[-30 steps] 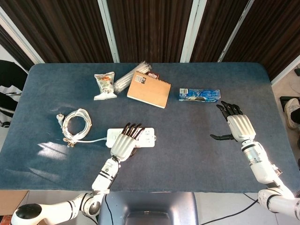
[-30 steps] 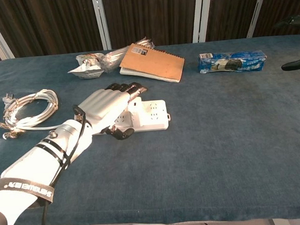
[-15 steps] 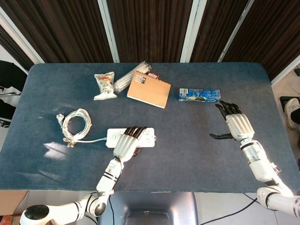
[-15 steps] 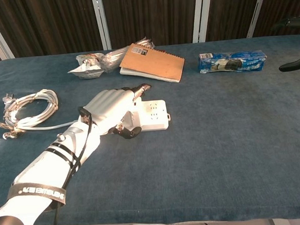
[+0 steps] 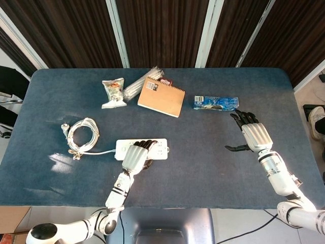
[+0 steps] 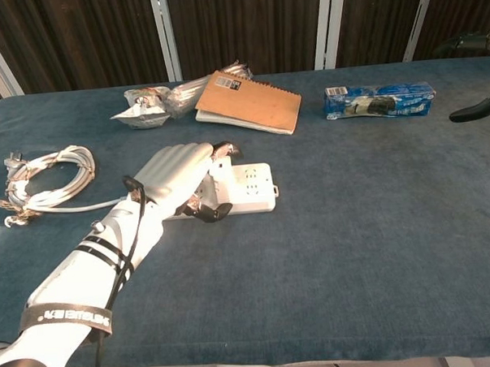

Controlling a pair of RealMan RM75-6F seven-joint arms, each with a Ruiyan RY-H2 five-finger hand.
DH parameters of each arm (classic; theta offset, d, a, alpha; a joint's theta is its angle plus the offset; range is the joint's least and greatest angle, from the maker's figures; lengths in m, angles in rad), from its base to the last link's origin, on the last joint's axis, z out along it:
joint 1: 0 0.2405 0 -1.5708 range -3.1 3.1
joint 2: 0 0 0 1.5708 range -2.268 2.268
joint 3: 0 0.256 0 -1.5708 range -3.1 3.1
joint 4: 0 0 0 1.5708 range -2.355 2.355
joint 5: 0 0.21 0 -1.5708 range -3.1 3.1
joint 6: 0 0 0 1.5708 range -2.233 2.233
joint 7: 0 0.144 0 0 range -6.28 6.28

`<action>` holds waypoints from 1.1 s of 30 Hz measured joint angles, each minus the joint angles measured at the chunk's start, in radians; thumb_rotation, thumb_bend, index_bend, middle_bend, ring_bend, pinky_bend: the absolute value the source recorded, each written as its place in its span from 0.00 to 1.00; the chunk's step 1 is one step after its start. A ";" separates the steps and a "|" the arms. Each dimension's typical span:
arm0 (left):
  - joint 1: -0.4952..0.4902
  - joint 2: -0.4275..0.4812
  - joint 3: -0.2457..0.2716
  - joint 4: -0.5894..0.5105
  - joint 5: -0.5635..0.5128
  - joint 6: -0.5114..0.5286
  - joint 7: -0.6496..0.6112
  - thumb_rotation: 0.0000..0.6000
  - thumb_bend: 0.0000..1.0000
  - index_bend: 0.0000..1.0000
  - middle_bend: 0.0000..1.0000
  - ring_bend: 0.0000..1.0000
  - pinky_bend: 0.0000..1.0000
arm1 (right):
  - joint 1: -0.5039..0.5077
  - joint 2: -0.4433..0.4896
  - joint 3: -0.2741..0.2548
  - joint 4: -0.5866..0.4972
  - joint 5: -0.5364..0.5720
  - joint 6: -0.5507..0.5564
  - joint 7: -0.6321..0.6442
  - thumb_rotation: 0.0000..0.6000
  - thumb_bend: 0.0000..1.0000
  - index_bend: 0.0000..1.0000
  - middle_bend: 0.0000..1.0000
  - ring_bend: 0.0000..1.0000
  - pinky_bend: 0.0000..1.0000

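Observation:
My left hand (image 5: 136, 156) (image 6: 173, 177) lies on the left half of a white power strip (image 5: 160, 149) (image 6: 249, 187) near the table's front. Its fingers curl down over the strip's top and its thumb closes on a white plug standing there. The strip's white cable runs left to a coil (image 5: 84, 134) (image 6: 50, 180). My right hand (image 5: 251, 134) hovers at the right side, fingers spread and holding nothing, just below a blue packet (image 5: 216, 102) (image 6: 377, 100). In the chest view only the thumb and fingertips of the right hand (image 6: 473, 108) show at the right edge.
A brown spiral notebook (image 5: 161, 96) (image 6: 249, 102) lies at the back middle, partly over a clear packet of white sticks (image 5: 139, 84). A small snack bag (image 5: 113, 92) (image 6: 144, 105) sits to its left. The blue cloth table (image 5: 203, 168) ends just beyond my arms.
My left hand shifted slightly right over the power strip and its fingers bent down onto it, with the thumb closing on the white plug. My right hand drifted slightly left and toward the blue packet.

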 measured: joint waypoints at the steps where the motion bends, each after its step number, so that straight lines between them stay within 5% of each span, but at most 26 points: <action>1: 0.000 -0.005 0.002 0.014 0.007 0.007 -0.010 1.00 0.44 0.34 0.43 0.41 0.56 | 0.002 -0.004 -0.003 0.006 -0.011 0.000 0.004 0.71 0.18 0.00 0.00 0.00 0.00; 8: 0.005 -0.031 0.028 0.093 0.043 0.043 -0.061 1.00 0.45 0.36 0.44 0.42 0.56 | 0.031 -0.050 -0.043 0.076 -0.161 0.001 0.083 0.75 0.47 0.03 0.00 0.00 0.00; 17: 0.013 -0.052 0.045 0.144 0.073 0.082 -0.108 1.00 0.45 0.36 0.44 0.42 0.56 | 0.106 -0.190 -0.173 0.285 -0.505 0.078 0.374 0.74 0.78 0.03 0.01 0.00 0.00; 24: 0.016 -0.060 0.050 0.152 0.087 0.099 -0.135 1.00 0.45 0.35 0.44 0.41 0.55 | 0.160 -0.349 -0.259 0.454 -0.630 0.169 0.506 0.75 0.85 0.02 0.01 0.00 0.00; 33: 0.022 -0.059 0.057 0.148 0.089 0.088 -0.140 1.00 0.45 0.35 0.44 0.41 0.54 | 0.194 -0.474 -0.269 0.560 -0.624 0.173 0.513 0.74 0.85 0.01 0.01 0.00 0.00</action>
